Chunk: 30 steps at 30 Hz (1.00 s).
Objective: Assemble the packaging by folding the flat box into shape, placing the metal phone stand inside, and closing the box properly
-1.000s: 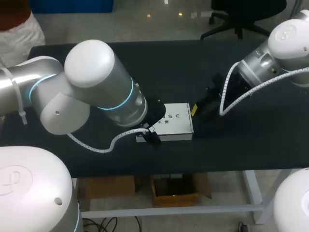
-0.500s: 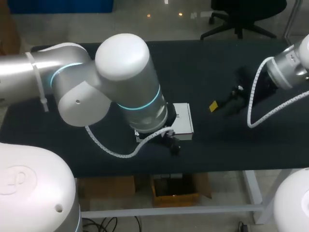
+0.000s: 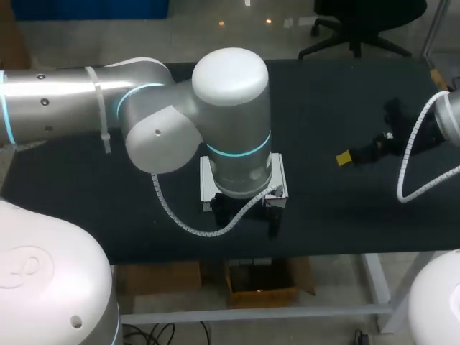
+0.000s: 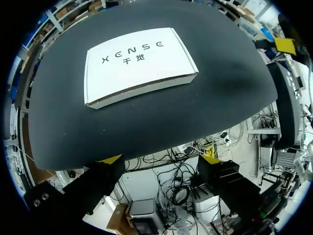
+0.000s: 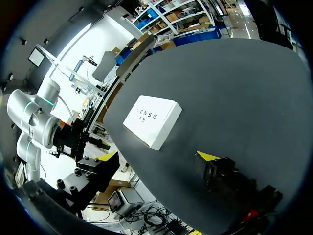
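We find the white box (image 4: 139,63) folded and shut, lying flat on the counter (image 4: 146,122). It sits ahead of our left claw (image 4: 160,159), which hangs wide and empty off the counter's near edge. Our right claw (image 5: 157,156) is likewise wide and empty, well apart from the box. No phone stand is visible, so we cannot confirm it is inside. Risk: a low advance of the left claw could strike the counter edge or shove the light box askew.
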Each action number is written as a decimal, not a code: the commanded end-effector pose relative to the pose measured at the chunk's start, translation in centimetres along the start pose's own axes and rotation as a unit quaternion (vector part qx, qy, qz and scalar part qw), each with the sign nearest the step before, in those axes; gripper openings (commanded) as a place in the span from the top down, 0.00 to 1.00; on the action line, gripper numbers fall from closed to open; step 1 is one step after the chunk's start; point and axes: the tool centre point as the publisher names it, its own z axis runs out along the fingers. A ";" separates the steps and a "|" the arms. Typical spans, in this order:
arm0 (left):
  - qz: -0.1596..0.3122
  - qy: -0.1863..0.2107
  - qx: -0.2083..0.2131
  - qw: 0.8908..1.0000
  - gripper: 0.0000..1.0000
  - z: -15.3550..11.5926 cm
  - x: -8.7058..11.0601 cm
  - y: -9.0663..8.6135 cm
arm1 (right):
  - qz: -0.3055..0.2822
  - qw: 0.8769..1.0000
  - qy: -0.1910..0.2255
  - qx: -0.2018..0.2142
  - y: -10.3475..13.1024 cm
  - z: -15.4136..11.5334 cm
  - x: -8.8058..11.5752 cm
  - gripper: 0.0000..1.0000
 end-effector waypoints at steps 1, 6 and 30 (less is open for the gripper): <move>-0.001 -0.073 -0.010 0.997 0.00 0.0 0.5 -0.4 | -0.001 1.000 -0.001 -0.006 -0.2 0.0 0.1 0.00; -0.001 -0.073 -0.010 0.997 0.00 0.0 0.5 -0.4 | -0.001 1.000 -0.001 -0.006 -0.2 0.0 0.1 0.00; -0.107 -0.084 0.029 0.990 0.00 3.8 1.4 -1.0 | -0.183 0.971 0.020 -0.151 2.1 -2.2 -2.8 0.00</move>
